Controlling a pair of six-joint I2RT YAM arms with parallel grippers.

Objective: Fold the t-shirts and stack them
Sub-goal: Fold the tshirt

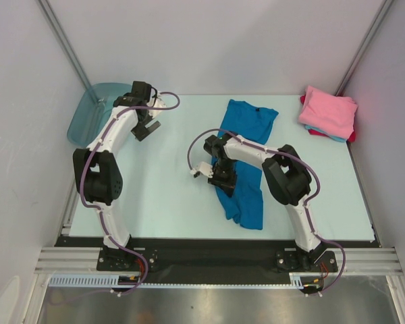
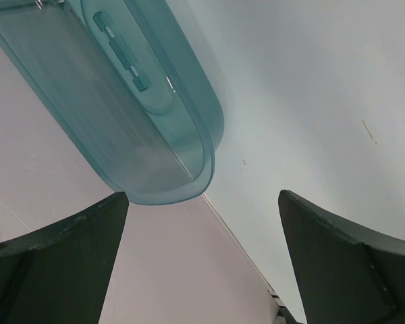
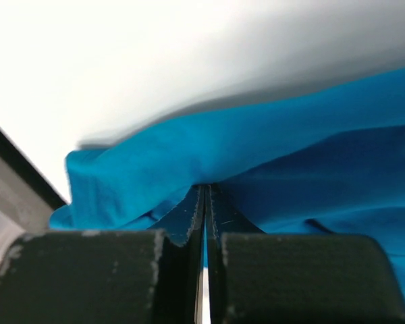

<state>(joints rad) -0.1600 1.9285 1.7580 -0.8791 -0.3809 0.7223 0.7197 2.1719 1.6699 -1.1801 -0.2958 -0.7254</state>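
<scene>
Your right gripper is closed tight, its jaws almost meeting, with a thin ridge of the bright blue t-shirt nipped at the very tips. That shirt lies lengthwise down the middle of the table, collar end away from you, and the pinch sits on its left edge in the nearer half. So little cloth is between the jaws that a quick lift could let it slide out, or bring up only the top layer. Pulling from this one spot could also drag the whole shirt across the table rather than turn it over, so the fold would land skewed and bunched. Your left gripper hangs wide open with nothing in it, over by the teal tub, too far off to pin the shirt down. The folded stack, pink on top, sits at the far right corner, well apart, and a lopsided fold would rest badly on it
</scene>
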